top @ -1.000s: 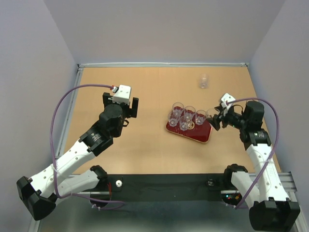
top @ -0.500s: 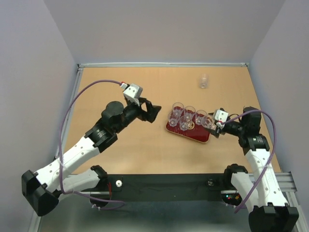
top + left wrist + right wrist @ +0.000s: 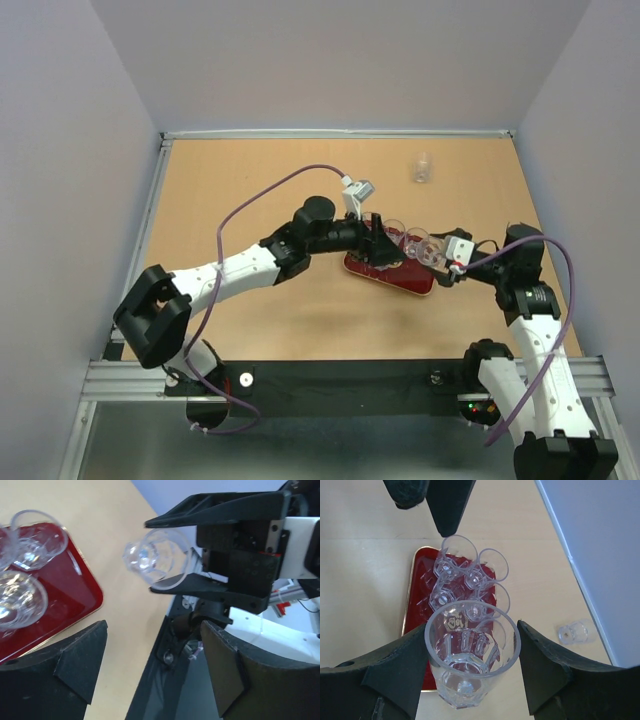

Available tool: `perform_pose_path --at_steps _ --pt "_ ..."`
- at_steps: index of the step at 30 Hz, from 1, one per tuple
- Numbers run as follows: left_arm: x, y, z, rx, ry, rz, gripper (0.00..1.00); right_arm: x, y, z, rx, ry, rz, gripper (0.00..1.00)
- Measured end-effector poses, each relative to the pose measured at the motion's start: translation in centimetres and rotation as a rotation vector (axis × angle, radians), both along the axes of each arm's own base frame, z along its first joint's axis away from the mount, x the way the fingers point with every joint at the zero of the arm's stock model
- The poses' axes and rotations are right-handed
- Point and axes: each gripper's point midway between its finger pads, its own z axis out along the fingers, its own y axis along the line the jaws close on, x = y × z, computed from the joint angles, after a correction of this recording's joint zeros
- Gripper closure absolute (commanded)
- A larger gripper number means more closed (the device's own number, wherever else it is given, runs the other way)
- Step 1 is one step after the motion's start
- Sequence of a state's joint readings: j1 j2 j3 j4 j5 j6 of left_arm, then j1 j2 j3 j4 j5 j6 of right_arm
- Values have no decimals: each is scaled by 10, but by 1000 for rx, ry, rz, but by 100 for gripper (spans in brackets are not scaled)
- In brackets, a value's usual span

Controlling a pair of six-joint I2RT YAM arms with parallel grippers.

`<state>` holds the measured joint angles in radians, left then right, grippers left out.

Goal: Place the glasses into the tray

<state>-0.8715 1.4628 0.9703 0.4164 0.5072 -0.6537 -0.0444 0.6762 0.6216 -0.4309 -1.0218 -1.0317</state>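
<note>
Glass [image 3: 466, 647] gripped by right end effector [image 3: 472, 677] beside tray [image 3: 408, 281]; left end effector [image 3: 383, 252] spread, empty, over tray.

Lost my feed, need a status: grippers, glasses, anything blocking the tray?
Right gripper shut on a glass at tray edge. Left gripper open over tray's other end, crowding. Several glasses in; stray glass on table.

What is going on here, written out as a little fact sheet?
Tray: dark red, on a tan table, several clear glasses standing in it
Right gripper: shut on one glass, held in the air by the tray's end
Left gripper: open and empty, over the tray's other end
Stray glass: alone on the table, far from the tray
Left to do: set down the held one, fetch the stray
</note>
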Motion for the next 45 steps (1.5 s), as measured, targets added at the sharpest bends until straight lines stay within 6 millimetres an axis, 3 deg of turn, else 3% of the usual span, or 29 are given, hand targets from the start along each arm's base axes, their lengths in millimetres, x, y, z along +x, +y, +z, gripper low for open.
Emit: perform_pose_path --at_steps 6,18,22,28,36,39,40,42,45 --pt "-8 -29 17 -61 18 -58 23 -4 1 1 5 -7 7 45" --pt "10 -66 0 2 43 -5 35 -10 2 1 21 6 4 45" --pt "14 -80 0 39 20 15 44 -11 3 2 26 6 4 45" --pt "18 -83 -11 123 -15 64 64 -12 3 3 27 4 3 45" --pt "19 -79 -20 208 -63 94 72 -12 3 3 35 18 -1 45" --pt "20 -81 -22 231 -79 93 89 -12 3 3 37 23 -5 45" --pt "21 -82 -25 245 -92 86 100 -12 2 2 40 30 -10 45" --pt "20 -84 -28 267 -121 72 100 -12 1 -1 42 55 -28 44" --pt "19 -84 -31 305 -149 81 100 -13 0 -5 49 87 -43 29"
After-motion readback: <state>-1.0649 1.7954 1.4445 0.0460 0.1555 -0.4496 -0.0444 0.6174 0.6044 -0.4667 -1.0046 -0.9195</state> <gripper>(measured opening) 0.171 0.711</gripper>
